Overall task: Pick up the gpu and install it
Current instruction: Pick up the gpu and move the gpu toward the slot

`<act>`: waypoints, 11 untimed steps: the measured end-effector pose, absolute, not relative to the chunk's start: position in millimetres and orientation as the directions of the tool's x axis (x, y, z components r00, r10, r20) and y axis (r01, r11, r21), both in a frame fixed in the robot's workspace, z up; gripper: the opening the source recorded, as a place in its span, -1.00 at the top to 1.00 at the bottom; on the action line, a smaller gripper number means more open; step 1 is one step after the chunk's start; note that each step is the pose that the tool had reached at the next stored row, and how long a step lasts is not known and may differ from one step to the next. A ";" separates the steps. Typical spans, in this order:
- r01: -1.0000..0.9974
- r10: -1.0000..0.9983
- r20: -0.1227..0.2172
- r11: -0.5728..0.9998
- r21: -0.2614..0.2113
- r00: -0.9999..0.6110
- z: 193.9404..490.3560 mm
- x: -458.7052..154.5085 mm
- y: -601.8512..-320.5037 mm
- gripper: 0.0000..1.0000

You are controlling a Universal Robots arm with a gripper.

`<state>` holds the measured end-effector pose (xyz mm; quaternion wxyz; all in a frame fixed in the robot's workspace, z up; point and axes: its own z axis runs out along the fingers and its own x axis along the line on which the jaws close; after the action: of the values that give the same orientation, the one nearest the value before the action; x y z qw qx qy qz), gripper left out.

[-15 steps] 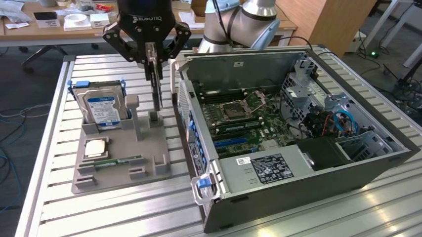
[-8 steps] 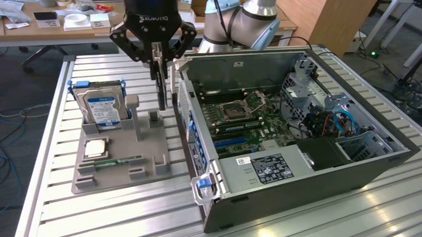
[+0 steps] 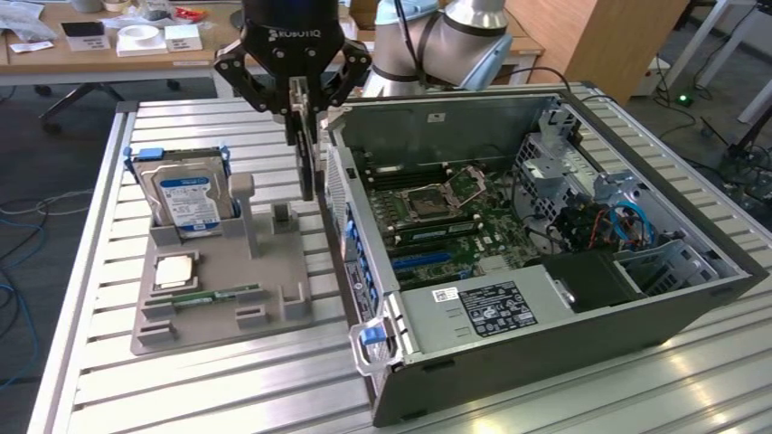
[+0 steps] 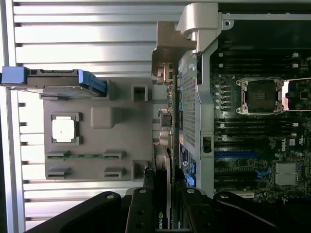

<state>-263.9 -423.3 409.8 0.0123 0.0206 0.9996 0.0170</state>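
The gripper (image 3: pixel 299 113) holds the gpu (image 3: pixel 309 172) edge-on, fingers (image 4: pixel 141 208) narrow on it. In the exterior view the case wall (image 3: pixel 339 185) stands just beside the gpu at 3 o'clock. Hazard: the gpu strikes the wall rim, or pivots in the thin grasp.

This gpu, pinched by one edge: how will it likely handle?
Probably stiff: the gpu hangs straight and upright from the gripper. Likely light for its length, being a thin board. Possibly fragile: small exposed components show along it.
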 end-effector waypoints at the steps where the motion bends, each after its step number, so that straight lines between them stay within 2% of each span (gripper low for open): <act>1: 0.041 0.042 -0.024 0.999 0.035 -0.999 409.8 -262.6 -423.3 0.47; 11: 0.041 0.042 -0.024 0.999 0.035 -0.999 409.8 -249.0 -423.2 0.47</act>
<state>-249.0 -423.2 409.8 0.0124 0.0206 0.9996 0.0170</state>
